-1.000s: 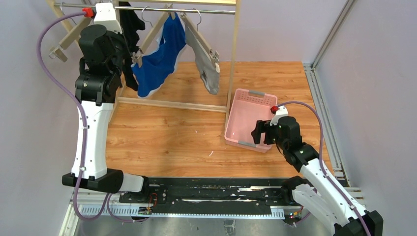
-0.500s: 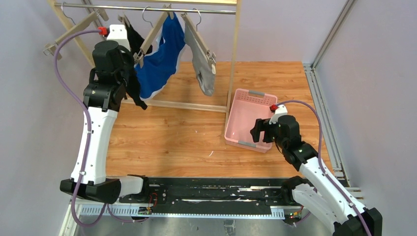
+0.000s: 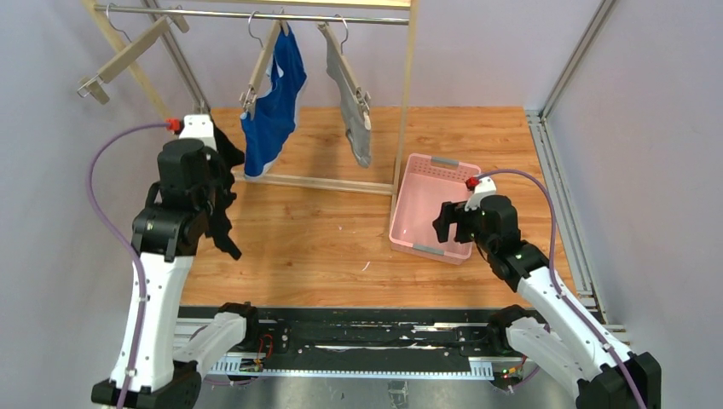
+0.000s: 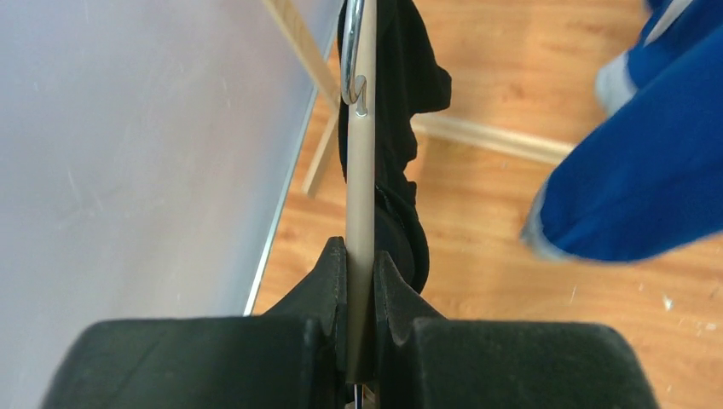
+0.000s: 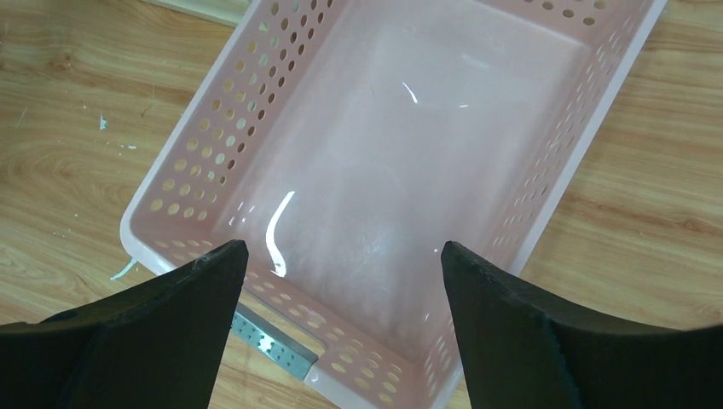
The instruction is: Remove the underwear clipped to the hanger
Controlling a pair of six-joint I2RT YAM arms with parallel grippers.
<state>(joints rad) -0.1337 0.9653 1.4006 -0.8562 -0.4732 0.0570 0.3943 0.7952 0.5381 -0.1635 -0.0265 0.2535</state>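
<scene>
Even, diffuse overhead light; shadows on the worktop [image 3: 324, 239] are faint and soft. White glare streaks mark the basket [image 5: 367, 153] floor in the right wrist view. In the left wrist view the blue briefs [image 4: 639, 187] are blurred, the left tool [image 4: 360, 256] dark and out of focus.

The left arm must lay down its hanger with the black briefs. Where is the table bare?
Bare: the wooden tabletop between the left arm and the pink perforated basket; also the basket's floor, under the open fingers of the right gripper. Crowded: below the metal rail, where the blue briefs and the grey briefs hang.
</scene>
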